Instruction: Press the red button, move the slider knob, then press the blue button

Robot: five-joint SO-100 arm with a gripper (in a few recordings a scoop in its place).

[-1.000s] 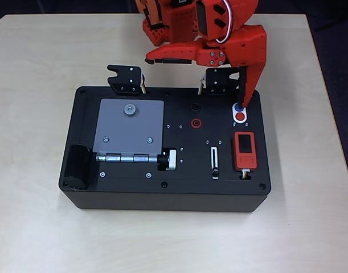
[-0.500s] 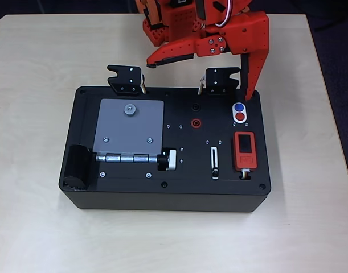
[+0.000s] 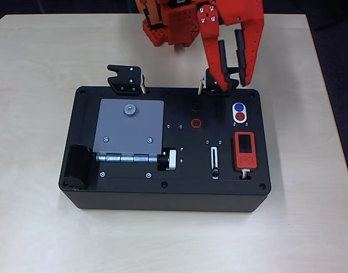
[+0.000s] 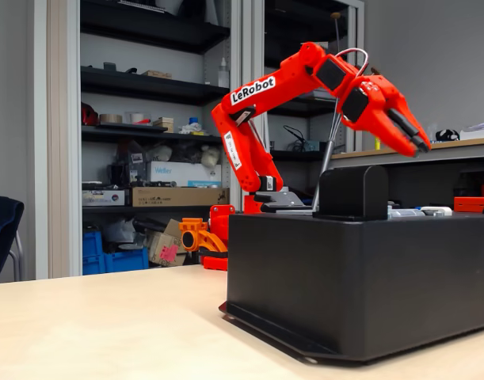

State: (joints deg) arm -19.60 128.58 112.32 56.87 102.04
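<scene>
A: Where is the gripper [image 3: 233, 79]?

B: In the overhead view it sits above the far edge of the black box [image 3: 134, 193], its two orange fingers [image 3: 246, 57] pointing toward the panel. The tips lie over a black bracket [image 3: 219, 82] at the box's back rim. In the fixed view the gripper [image 4: 420, 142] hangs raised, well clear of the box top [image 4: 360, 269].

A: Open or closed?

B: The fingers stand slightly apart, with a narrow gap between them. Nothing is held.

A: And the buttons?

B: The blue button [image 3: 238, 107] and the red button [image 3: 240, 117] share a white oval plate on the panel's right side in the overhead view, blue nearer the arm, red just below it. Both lie just short of the fingertips, untouched.

A: The slider?

B: The slider knob [image 3: 215, 171] sits at the near end of its narrow white-rimmed slot [image 3: 214, 162], left of the orange-red unit with a black screen [image 3: 244, 150]. Farther left are a grey hinged plate [image 3: 130, 127] and a silver-and-black cylindrical knob [image 3: 169, 160].
</scene>
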